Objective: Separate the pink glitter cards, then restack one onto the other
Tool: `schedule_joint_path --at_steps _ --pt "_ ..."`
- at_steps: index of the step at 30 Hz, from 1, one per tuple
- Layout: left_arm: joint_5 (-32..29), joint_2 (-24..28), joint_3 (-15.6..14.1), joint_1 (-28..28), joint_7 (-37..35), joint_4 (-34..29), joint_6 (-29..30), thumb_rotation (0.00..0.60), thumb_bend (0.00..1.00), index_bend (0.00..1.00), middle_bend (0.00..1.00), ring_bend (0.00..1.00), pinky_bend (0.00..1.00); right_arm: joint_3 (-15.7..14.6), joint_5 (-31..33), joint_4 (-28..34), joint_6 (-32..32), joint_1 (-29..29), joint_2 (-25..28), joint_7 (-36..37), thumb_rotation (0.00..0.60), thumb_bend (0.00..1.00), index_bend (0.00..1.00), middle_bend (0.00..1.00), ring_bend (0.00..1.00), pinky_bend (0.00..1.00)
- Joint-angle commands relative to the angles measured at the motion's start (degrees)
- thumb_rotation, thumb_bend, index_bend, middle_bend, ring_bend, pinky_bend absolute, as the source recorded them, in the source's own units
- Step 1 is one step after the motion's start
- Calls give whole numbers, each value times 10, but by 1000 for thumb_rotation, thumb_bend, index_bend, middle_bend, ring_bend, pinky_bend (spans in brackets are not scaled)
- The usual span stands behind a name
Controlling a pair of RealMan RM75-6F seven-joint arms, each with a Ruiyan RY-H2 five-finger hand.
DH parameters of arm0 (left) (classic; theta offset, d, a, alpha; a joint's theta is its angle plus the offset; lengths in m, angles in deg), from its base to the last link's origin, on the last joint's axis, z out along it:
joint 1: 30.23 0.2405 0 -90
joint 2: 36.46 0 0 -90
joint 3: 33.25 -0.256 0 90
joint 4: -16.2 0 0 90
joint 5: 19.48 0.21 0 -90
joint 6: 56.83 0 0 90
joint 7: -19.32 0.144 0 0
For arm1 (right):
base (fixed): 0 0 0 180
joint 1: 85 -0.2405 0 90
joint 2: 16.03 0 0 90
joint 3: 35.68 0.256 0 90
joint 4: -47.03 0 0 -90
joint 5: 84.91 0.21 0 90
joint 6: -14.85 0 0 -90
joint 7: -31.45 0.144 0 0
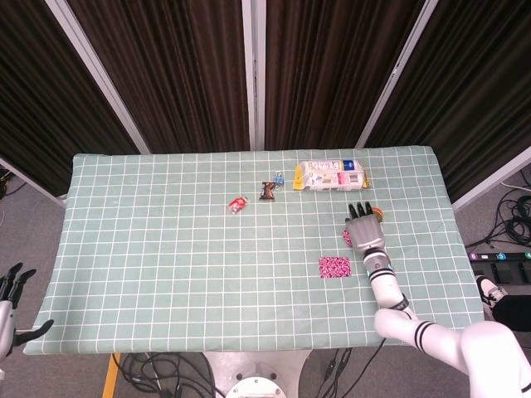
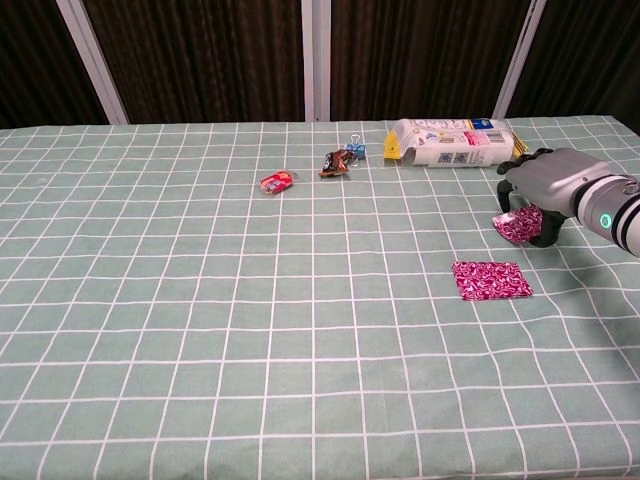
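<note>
Nearest the robot, the left hand [image 1: 12, 286] is hanging off the near-left corner of the green checked tablecloth [image 2: 200, 330], fingers spread and holding nothing (it shows only in the head view). Further in, a flat pink glitter card [image 2: 490, 279] is lying on the cloth, right of centre. Just beyond it and apart from it, the right hand [image 2: 548, 190] is curling over a second pink glitter card [image 2: 517, 225], gripping it with one edge tilting up off the cloth. Well to the left and farther back, a small red wrapped sweet [image 2: 278, 181] is resting alone. Past that, a brown crumpled wrapper [image 2: 335, 163] is lying beside a blue binder clip [image 2: 355, 151]. Farthest back, a long white printed snack packet [image 2: 450, 142] is lying on its side
</note>
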Motion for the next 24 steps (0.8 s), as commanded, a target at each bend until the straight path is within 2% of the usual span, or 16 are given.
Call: schedule_joint_path --at_steps 1,7,15,20,24 --pt "0 0 0 -1 -1 1 -1 600 56 197 154 133 137 10 6 48 -23 3 20 -7 598 180 362 41 0 0" --pt "1 -2 1 -1 -6 6 -1 600 56 197 154 133 137 14 30 150 -71 15 56 -29 570 179 361 45 0 0" --pt "6 -7 1 -5 -12 14 -2 600 57 197 154 132 137 -6 70 278 -122 33 91 -65 515 180 360 54 0 0" --pt "7 -8 2 -6 -15 17 -2 600 57 197 154 132 137 -14 96 314 -137 33 91 -79 506 180 361 58 0 0" --pt "6 -10 0 -4 -20 20 -1 600 57 197 154 133 137 -23 103 321 -124 22 90 -90 505 181 361 58 0 0"
